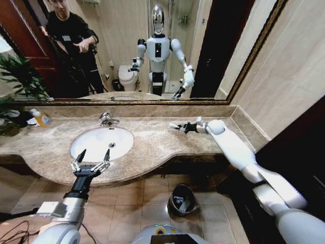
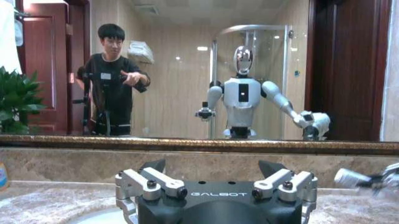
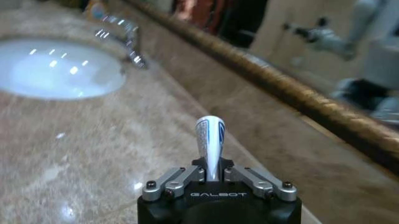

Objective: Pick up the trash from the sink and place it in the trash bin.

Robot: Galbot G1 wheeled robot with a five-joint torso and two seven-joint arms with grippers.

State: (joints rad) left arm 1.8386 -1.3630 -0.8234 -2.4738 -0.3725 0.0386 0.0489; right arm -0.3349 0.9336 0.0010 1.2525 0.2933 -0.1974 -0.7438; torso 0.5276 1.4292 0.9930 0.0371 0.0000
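Note:
The white oval sink (image 1: 90, 147) is set in the marble counter, with its chrome tap (image 1: 106, 119) behind it. My left gripper (image 1: 93, 155) hovers open over the sink's front rim, nothing between its fingers (image 2: 157, 166). My right gripper (image 1: 184, 127) is out over the counter to the right of the sink, shut on a piece of trash, a small white tube (image 3: 210, 137) with blue print. The tube (image 1: 175, 126) sticks out towards the sink. The dark round trash bin (image 1: 182, 199) stands on the tiled floor below the counter's front edge.
An orange-labelled soap bottle (image 1: 41, 118) stands at the counter's far left beside a green plant (image 1: 15, 81). A gold-framed mirror (image 1: 152, 51) runs along the back wall. A side wall closes off the counter's right end.

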